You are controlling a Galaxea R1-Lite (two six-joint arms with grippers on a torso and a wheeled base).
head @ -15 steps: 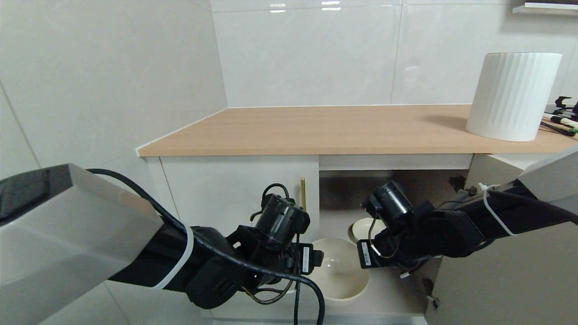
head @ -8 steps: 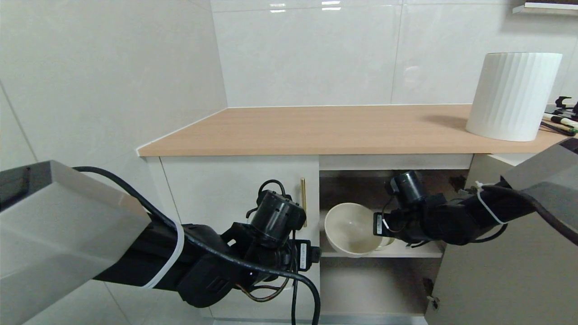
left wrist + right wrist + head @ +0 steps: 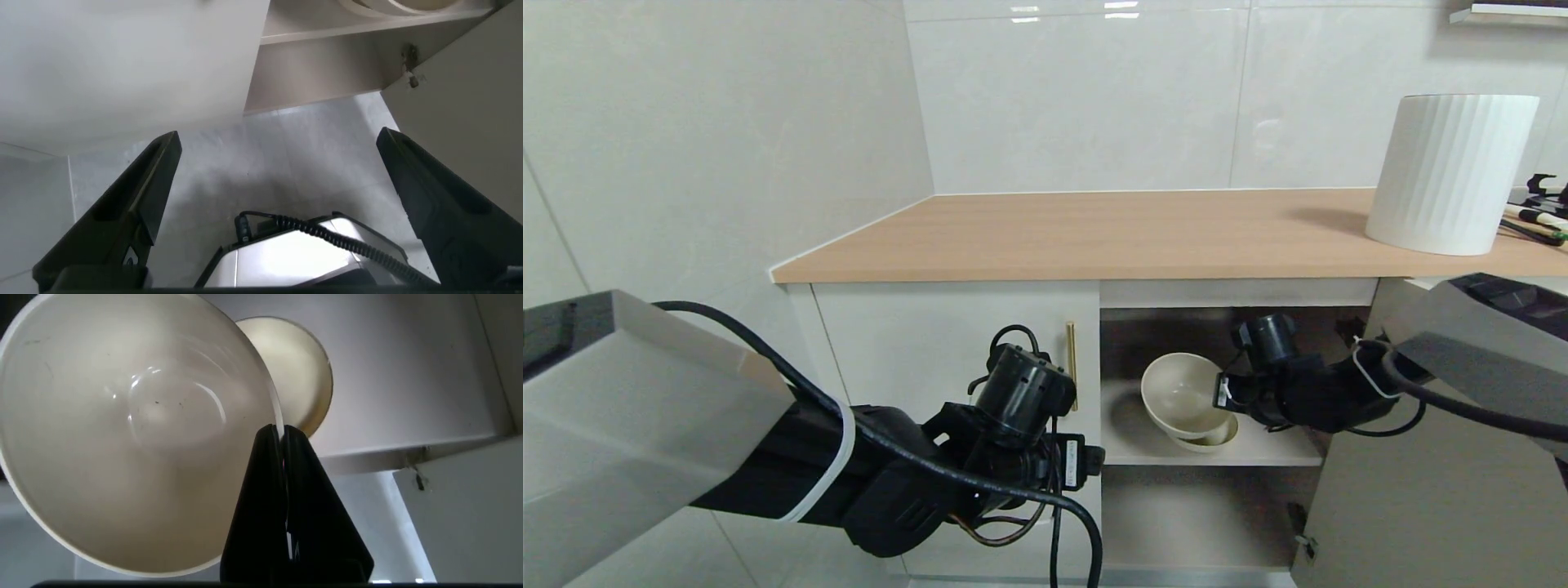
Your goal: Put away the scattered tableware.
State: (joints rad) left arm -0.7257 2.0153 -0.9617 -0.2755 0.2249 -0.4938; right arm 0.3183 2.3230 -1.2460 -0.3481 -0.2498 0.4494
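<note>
Pinching the big bowl [image 3: 1180,396] by its rim, the right hand [image 3: 1223,390] holds it tilted over a small bowl [image 3: 1218,434] on the shelf [image 3: 1127,445]. The left hand [image 3: 278,143] is spread wide.

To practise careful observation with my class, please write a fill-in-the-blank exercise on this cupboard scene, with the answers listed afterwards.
1. The large cream ceramic bowl is pinched by its ____ in the right gripper.
2. A smaller cream bowl rests on the cupboard's ____ shelf.
3. The left gripper is ____ and holds nothing.
4. On the wooden countertop stands a ribbed ____ cylinder.

Missing words: rim; upper; open; white.
</note>
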